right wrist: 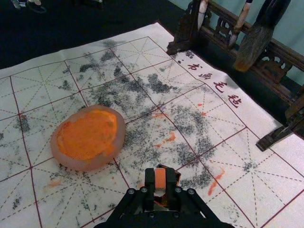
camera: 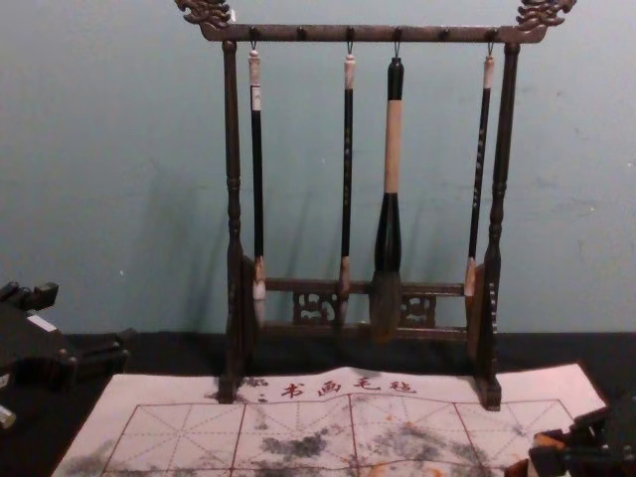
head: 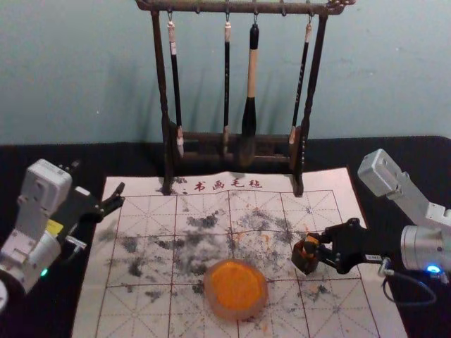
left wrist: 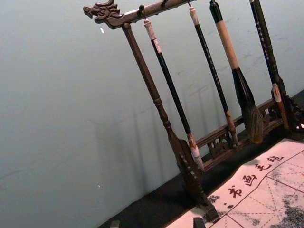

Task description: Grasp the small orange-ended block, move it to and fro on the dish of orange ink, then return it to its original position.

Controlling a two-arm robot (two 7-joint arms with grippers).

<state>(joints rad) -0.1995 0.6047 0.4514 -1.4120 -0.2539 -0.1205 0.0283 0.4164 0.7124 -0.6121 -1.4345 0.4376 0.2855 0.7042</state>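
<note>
The right gripper (head: pixel 316 246) is at two o'clock of the dish of orange ink (head: pixel 237 315), its jaws closed on the small orange-ended block (right wrist: pixel 160 179), one pressed to each side of it. A dark, box-like holder (head: pixel 304 265) stands right at the block (whether the block is already partly seated in it, I cannot tell). The left gripper (head: pixel 121 195) is parked at ten o'clock of the dish, over the corner of the printed mat (head: pixel 141 310), its jaws apart and holding nothing.

The step in hand looks like the put-back, so the inking seems already done. Open the jaws first and leave the block in the holder, before any sideways travel; a slanted pull could tip the holder or twist the block. Then draw the empty gripper away, clear of the holder's walls. Note the holder's place now, since the block must stay at two o'clock, seated squarely.
</note>
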